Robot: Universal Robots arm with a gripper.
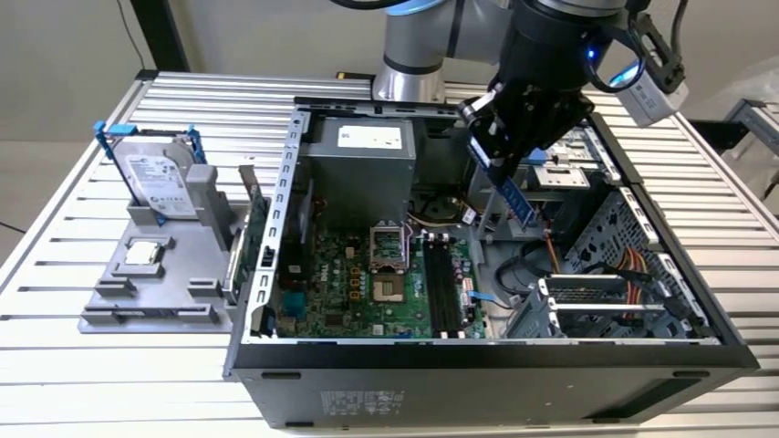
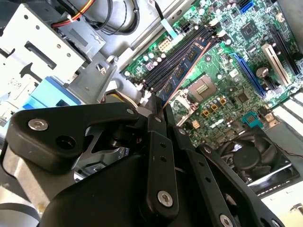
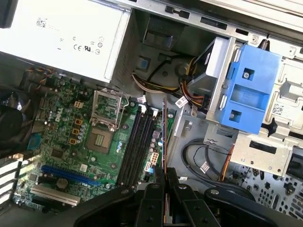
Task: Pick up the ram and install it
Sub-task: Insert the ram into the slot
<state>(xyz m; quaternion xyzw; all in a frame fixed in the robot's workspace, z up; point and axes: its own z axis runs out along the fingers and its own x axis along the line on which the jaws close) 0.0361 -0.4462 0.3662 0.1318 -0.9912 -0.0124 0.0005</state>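
the arm's black, link-armed gripper point(image 1: 502, 169) is clamped on the ram point(image 1: 521, 203), a long, thin, flat circuit-board stick with dark chips and a bluish face. its two fingers pinch the flat faces around the middle of the stick. the ram hangs in the air inside the open grey metal computer case point(image 1: 288, 192), above the green motherboard point(image 1: 353, 283) and apparently clear of it. it sits on the side of the long black memory slots point(image 1: 444, 292) that lies toward the exterior view's right. in the exterior view its long axis runs steeply down through the gripper, leaning toward that view's right, with one free end lowest. in the first wrist view the ram point(image 3: 164, 137) shows edge-on as a thin line leaving the gripper point(image 3: 164, 174), roughly parallel to the memory slots point(image 3: 137, 142) and just beside them. in the second wrist view the ram point(image 2: 185, 65) reaches out from the gripper point(image 2: 158, 108) toward the slots. i judge the stick light and stiff but fragile (the chips and the contact edge should take no pressure). it is best held by its faces near an end, or by its short edges, with the contact edge left free. it would likely tolerate little twisting or off-line pushing.
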